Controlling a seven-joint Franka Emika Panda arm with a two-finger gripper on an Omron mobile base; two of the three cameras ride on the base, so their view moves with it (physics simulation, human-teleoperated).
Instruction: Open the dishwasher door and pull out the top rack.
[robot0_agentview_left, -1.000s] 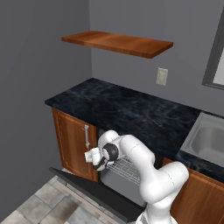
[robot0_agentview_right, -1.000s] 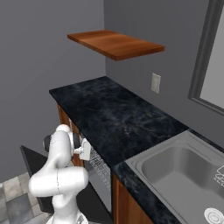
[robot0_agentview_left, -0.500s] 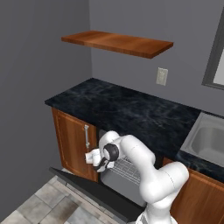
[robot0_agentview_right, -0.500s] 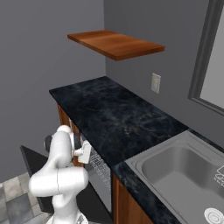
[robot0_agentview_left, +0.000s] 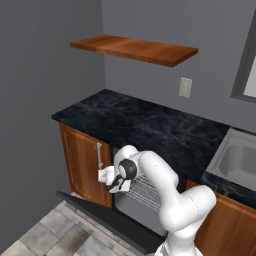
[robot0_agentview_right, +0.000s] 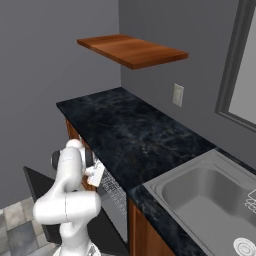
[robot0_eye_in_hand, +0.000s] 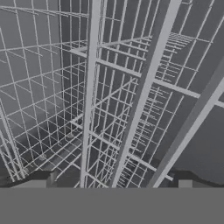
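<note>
The black marbled table (robot0_agentview_left: 150, 125) runs along the grey wall, with a wooden shelf (robot0_agentview_left: 135, 48) above it and a steel sink (robot0_agentview_right: 205, 192) set into its right end. A pale wall socket (robot0_agentview_left: 185, 87) sits on the wall between shelf and table. Below the table stand reddish-brown cabinets (robot0_agentview_left: 82, 167), and on the floor lie grey tiles (robot0_agentview_left: 50, 235).

The door (robot0_agentview_left: 105, 220) of the dishwasher is only partly open, slanting upward in front of the machine, its dark panel reaching out over the tiles. In the right base view its far edge (robot0_agentview_right: 35, 185) juts out to the left of the arm.

The rack (robot0_agentview_left: 146, 189) is a silver-white wire grid, still inside the dark opening above the lowered door and just under the table edge. In the hand view its wires (robot0_eye_in_hand: 92, 87) cross very close to the camera, with three thicker bars running up through the grid.

The white arm bends over from the base down to the rack's left front corner. The fingers (robot0_agentview_left: 113, 181) are spread wide apart, one dark tip (robot0_eye_in_hand: 37, 180) at each lower corner of the hand view, with rack wires between them and nothing clamped.
</note>
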